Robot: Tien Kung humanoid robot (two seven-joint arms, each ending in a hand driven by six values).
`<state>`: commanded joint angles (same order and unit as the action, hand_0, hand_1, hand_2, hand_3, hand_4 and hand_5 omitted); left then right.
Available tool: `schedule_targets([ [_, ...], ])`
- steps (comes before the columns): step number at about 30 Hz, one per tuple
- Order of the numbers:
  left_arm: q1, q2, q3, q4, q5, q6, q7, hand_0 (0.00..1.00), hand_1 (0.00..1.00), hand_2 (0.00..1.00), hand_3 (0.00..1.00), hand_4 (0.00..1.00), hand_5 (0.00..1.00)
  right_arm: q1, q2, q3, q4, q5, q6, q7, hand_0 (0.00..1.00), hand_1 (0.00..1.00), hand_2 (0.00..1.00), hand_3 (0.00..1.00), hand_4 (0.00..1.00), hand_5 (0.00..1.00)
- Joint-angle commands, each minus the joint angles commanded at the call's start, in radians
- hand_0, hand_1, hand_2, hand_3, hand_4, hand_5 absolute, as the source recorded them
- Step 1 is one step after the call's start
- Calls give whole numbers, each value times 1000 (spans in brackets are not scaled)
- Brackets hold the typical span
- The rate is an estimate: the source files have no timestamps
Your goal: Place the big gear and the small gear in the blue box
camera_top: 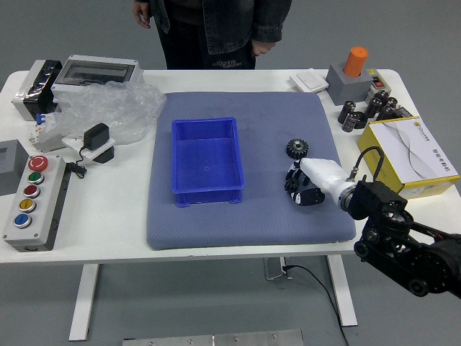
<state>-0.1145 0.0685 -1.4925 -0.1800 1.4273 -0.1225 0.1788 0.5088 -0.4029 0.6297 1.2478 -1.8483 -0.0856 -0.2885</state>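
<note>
Head view, blk gear (297, 148), just beyond robot hand (302, 187)

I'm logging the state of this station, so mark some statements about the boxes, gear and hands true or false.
1. The blue box stands on the mat, to the left of the robot's right hand. True.
2. A gear already lies inside the blue box. False: nothing shows in it, and a black gear lies on the mat outside it.
3. The box with the colored buttons is at the table's right edge. False: the button box is at the left.
4. The orange cylinder stands upright on a gray block. True.
5. The person is holding the blue box. False: the person's hands are beyond the table's far edge.
</note>
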Motion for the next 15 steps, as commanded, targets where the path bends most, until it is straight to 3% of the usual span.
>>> schedule_targets([
  [15,0,-1,-2,0,1,-1,0,728,680,698,689,426,26,-6,3,7,-3,-5,-33,14,579,471,481,509,563,73],
])
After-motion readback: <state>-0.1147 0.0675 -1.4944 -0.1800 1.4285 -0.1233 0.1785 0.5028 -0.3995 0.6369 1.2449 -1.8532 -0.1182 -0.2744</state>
